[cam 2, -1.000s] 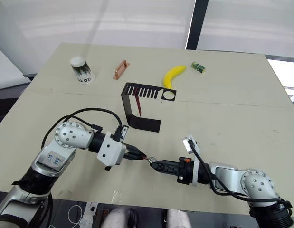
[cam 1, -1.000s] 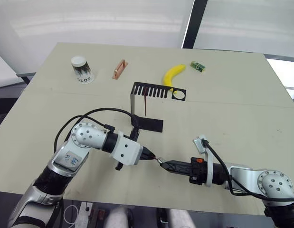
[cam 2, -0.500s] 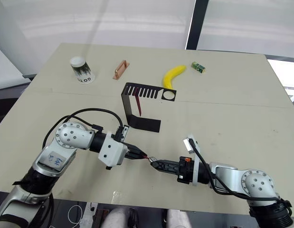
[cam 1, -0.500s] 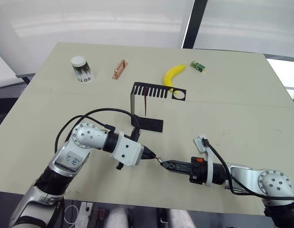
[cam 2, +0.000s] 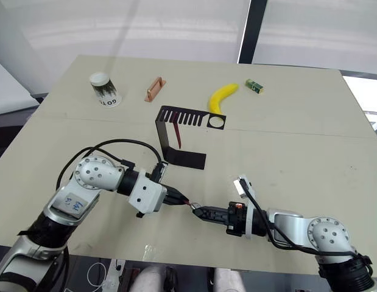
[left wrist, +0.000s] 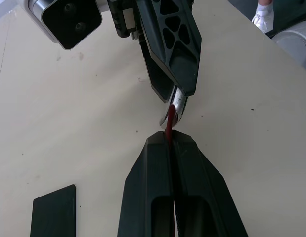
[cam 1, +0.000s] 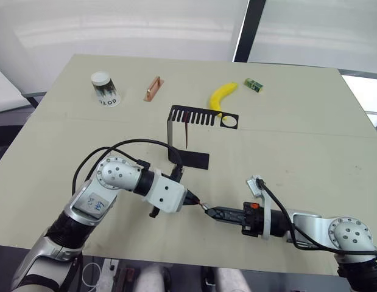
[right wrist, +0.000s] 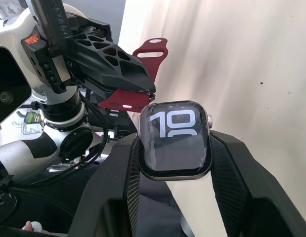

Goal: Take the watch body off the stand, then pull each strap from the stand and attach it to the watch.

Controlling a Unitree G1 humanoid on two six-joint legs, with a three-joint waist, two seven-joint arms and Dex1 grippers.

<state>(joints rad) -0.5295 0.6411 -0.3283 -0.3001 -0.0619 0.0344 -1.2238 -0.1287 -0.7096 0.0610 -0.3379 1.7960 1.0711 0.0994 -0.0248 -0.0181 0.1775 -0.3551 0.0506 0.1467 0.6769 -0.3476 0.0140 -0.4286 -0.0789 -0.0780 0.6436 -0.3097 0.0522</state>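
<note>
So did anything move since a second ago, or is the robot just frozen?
Almost frozen. The left gripper, shut on a maroon strap, and the right gripper, shut on the watch body, crept very slightly closer together at the table's near edge. Nothing was grabbed or let go. The stand with the other strap, the banana and the cup stayed put.
</note>
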